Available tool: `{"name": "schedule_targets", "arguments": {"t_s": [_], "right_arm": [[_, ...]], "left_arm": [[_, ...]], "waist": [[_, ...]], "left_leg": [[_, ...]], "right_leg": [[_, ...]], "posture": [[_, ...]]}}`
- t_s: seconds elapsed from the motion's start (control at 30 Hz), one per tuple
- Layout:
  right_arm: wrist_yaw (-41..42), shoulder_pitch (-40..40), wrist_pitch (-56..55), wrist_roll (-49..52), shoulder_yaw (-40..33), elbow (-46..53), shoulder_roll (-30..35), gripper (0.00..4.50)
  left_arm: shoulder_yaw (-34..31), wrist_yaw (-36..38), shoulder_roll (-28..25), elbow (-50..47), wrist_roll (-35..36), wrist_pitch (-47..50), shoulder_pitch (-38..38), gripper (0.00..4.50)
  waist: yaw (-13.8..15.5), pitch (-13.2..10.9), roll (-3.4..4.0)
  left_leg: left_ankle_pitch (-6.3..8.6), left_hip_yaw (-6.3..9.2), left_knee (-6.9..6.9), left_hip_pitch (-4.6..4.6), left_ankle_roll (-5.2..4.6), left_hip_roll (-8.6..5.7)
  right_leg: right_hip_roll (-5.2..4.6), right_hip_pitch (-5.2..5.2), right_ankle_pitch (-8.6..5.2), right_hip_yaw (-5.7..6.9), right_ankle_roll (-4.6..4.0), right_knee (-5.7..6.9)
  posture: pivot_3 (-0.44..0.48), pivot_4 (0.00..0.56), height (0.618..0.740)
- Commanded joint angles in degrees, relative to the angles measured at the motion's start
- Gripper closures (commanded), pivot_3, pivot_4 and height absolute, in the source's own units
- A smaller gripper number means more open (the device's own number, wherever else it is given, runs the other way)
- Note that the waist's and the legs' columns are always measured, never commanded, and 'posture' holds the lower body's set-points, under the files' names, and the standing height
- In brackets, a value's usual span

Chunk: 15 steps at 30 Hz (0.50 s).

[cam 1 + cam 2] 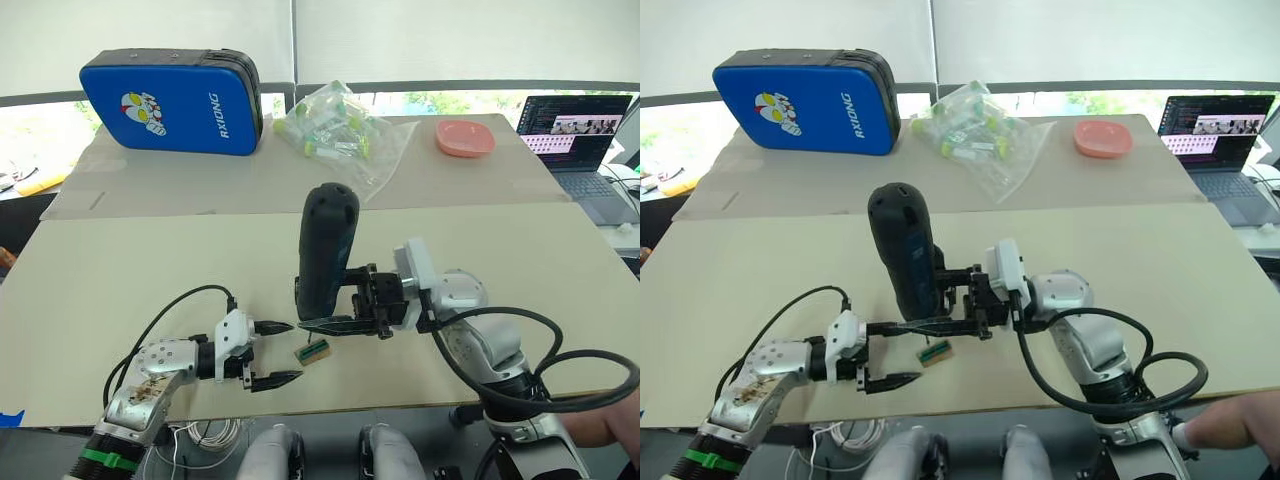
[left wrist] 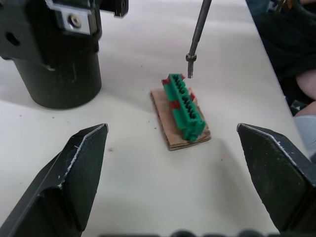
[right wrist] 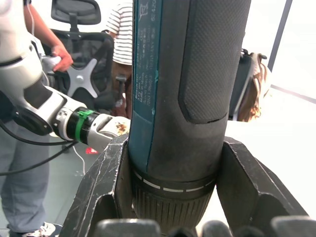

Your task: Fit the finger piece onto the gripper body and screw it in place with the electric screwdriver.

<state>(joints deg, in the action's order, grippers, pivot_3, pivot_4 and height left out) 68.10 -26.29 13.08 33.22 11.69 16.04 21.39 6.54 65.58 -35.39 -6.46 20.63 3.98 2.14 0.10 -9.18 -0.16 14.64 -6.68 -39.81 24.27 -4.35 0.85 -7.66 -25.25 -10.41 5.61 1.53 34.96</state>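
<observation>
Right gripper (image 1: 335,300) clamped on the upright screwdriver (image 1: 325,250) at mid-table; its metal bit (image 2: 197,37) points down just above the green-and-tan block (image 2: 182,111); left gripper (image 1: 275,353) fingers spread wide, empty, beside the block.

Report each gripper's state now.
Left gripper: open, holding nothing.
Right gripper: shut on the electric screwdriver.
</observation>
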Motion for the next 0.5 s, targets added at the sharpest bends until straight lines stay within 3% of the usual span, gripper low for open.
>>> {"name": "schedule_targets", "arguments": {"t_s": [0.03,0.5], "right_arm": [[-1.15,-1.98,0.98,3.62,-3.02,4.16,0.28,2.53],[-5.32,-4.9,6.94,9.83,-8.06,10.01,3.7,2.53]], "left_arm": [[-2.64,0.96,-0.96,-2.98,3.0,0.14,-0.59,0.08],[-9.76,2.42,-4.03,-4.51,10.05,4.49,-0.71,0.08]], "waist": [[0.11,-0.01,-0.01],[0.47,-0.05,-0.01]], "left_leg": [[0.02,0.0,0.0,0.0,0.04,0.0],[-0.02,-0.01,0.0,0.02,0.02,0.0]], "right_leg": [[0.0,0.0,0.0,0.0,0.0,0.0],[0.06,-0.01,-0.01,0.02,0.0,0.0]], "posture": [[0.0,0.15,0.74],[0.0,0.15,0.74]]}}
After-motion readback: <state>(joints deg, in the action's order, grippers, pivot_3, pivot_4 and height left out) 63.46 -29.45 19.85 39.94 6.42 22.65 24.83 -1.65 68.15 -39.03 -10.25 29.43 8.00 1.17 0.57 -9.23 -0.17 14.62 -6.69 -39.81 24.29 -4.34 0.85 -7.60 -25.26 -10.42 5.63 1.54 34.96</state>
